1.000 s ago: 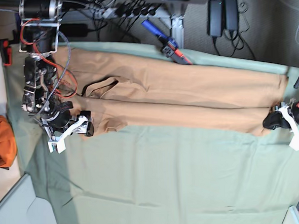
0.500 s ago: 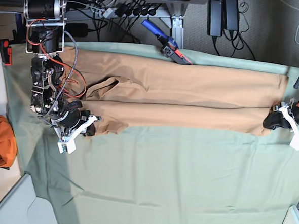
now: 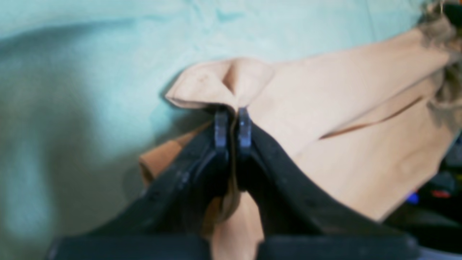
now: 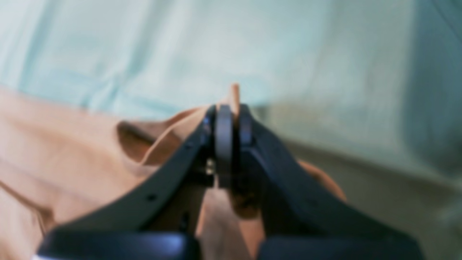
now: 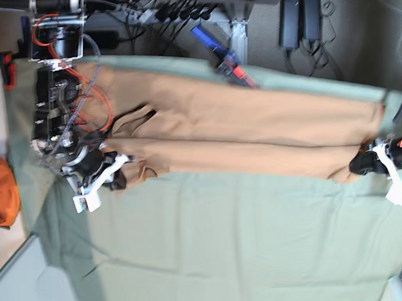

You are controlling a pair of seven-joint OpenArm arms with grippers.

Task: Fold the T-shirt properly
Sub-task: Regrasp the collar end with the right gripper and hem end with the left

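While both arms reach low over the green cloth (image 5: 227, 244), the left gripper (image 3: 230, 124) and right gripper (image 4: 231, 124) each clamp an opposite end corner of the T-shirt (image 5: 254, 130), which lies spread along the cloth's far edge.

The black two-fingered left hand (image 3: 231, 124) pinches a raised fold of the plain peach-tan cotton T-shirt (image 3: 346, 119) — jaws pressed together on the fabric. The shirt stretches away rightward over the pale green cloth (image 3: 90, 72) — blurred, lightly creased.
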